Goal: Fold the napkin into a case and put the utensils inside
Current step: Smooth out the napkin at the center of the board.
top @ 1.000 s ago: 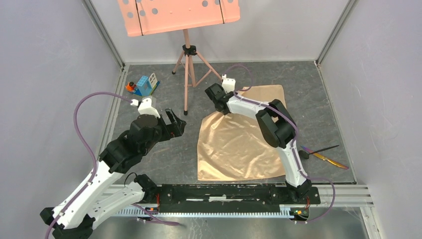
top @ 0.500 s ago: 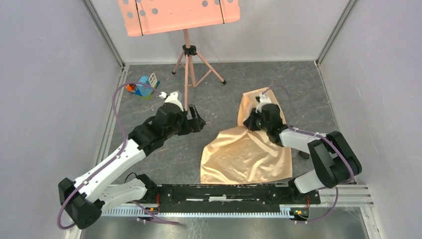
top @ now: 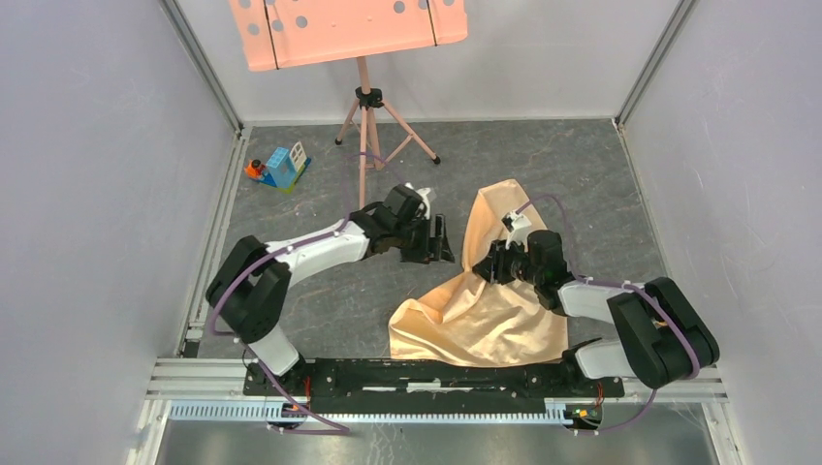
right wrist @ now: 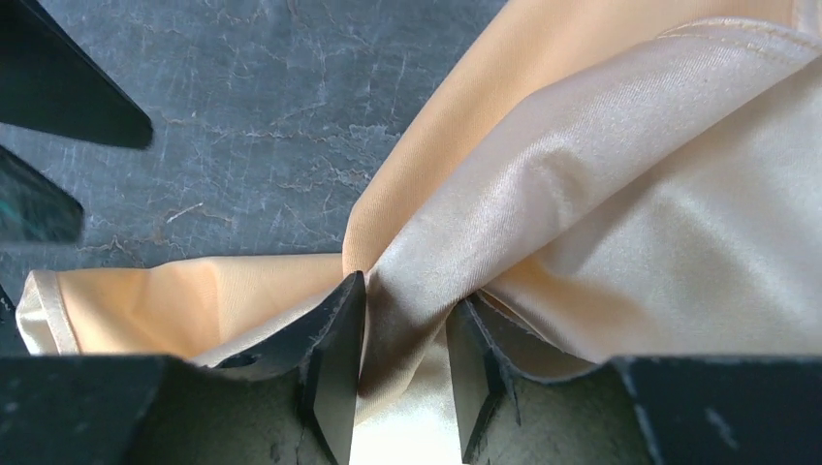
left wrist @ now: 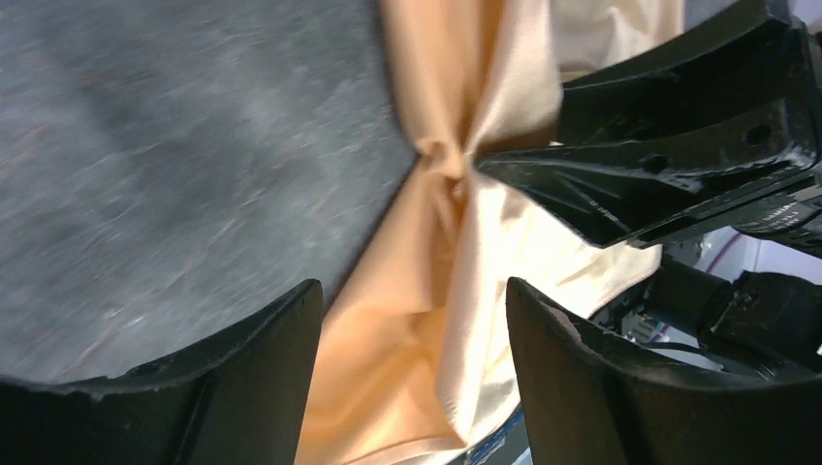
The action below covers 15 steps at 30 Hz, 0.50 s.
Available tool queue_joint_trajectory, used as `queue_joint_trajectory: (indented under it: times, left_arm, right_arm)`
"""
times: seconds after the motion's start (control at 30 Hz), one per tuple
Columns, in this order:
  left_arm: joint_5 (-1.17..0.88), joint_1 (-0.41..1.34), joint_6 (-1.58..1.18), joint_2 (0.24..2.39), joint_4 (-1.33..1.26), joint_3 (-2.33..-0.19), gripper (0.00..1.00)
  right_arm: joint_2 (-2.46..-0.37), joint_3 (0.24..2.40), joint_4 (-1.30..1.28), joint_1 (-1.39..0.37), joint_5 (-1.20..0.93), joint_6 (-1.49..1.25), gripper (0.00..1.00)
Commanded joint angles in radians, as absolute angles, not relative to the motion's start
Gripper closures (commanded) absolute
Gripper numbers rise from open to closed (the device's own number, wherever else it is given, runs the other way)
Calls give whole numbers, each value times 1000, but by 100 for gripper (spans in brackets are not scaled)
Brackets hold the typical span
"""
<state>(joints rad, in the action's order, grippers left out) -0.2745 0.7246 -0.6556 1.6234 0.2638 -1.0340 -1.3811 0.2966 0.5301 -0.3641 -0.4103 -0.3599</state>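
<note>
The peach-orange napkin (top: 485,315) lies crumpled right of centre, its far part pulled up into a ridge. My right gripper (top: 488,266) is shut on a gathered fold of it; in the right wrist view the satin napkin (right wrist: 630,194) fills the gap of the right gripper (right wrist: 407,291). My left gripper (top: 443,240) stands open just left of that pinch. In the left wrist view the left gripper (left wrist: 412,300) straddles a hanging fold of the napkin (left wrist: 426,291) without touching it, and the right gripper's fingers (left wrist: 630,184) nip the cloth ahead. The utensils are hidden and no case shows.
A salmon-pink music-stand tray (top: 349,29) on a tripod (top: 366,126) stands at the back centre. Toy blocks (top: 281,167) lie at the back left. Grey walls close both sides, and a metal rail (top: 436,373) runs along the near edge.
The right gripper kept hold of the napkin's far part and dragged it nearer and slightly right, bunching the cloth more. The left arm swung right up to the napkin, and its jaws narrowed a little.
</note>
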Motion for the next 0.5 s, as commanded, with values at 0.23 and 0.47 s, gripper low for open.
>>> queue_joint_trajectory:
  times: [0.23,0.47]
  left_arm:
    - [-297,900,-601,1764,193,-1143,28]
    - [-270,936,-601,1813,185,-1153,33]
  right_arm:
    - [-1316,285,527,-326,-396,-329,61]
    - [-1302,287,526,-318,-435,-349,65]
